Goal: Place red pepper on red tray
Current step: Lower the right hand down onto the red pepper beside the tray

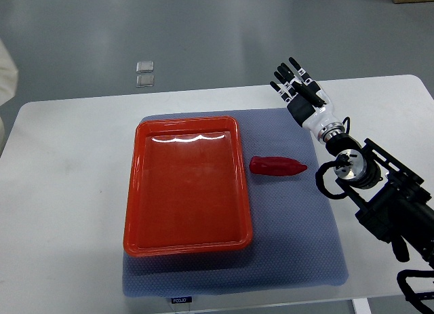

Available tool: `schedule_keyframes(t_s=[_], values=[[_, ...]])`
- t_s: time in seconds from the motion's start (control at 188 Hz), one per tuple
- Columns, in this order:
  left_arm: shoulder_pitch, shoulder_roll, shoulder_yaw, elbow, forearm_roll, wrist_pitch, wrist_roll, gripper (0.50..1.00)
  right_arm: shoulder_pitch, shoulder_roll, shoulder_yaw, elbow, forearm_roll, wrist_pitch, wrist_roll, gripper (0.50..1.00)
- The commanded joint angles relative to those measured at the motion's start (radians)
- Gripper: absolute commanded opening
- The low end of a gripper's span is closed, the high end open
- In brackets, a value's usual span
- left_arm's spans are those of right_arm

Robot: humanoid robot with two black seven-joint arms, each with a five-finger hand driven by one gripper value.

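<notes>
Small label (181, 300) at mat's near edge, 6 o'clock, print too tiny to read. Grey mat (298, 239) covers white counter (61, 212) centre. Red tray (186, 185) sits on mat, empty. Red pepper (277, 166) lies on mat just beside tray at 3 o'clock, not touching. Right hand (302, 90) at 1 o'clock, fingers (293, 71) straight, slightly spread, holding nothing, well apart from pepper.

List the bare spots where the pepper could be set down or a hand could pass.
The whole inside of the red tray is bare. The blue mat is free below the red pepper and in the strip under the tray. White table is open left of the mat. Tightest: the narrow gap between pepper and tray rim. The right robot hand hovers open beyond the mat's far right corner.
</notes>
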Motion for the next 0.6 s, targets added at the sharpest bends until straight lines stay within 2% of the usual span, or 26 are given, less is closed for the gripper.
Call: schedule_keyframes(t_s=[0.0,0.286,0.371,0.451,0.594], values=[[0.000,0.000,0.000,0.000,0.000,0.000,0.000,1.000,0.001,0.001,0.000,0.000,0.000,-0.003,0.000,0.921],[0.000,0.000,0.000,-0.003,0.000,0.000,-0.002,1.000,0.007,-0.007,-0.003,0.006,-0.020,0.011,0.000,0.921],[0.000,0.000,0.000,-0.002,0.000,0.000,-0.003,1.000,0.021,-0.019,-0.011,0.011,-0.074,0.049,-0.005,0.924],[0.000,0.000,0.000,-0.002,-0.001,0.000,-0.003,1.000,0.045,-0.059,-0.066,0.011,-0.170,0.091,-0.009,0.921],[0.000,0.000,0.000,-0.002,0.000,0.000,-0.005,1.000,0.160,-0.194,-0.324,0.052,-0.347,0.135,-0.017,0.921]])
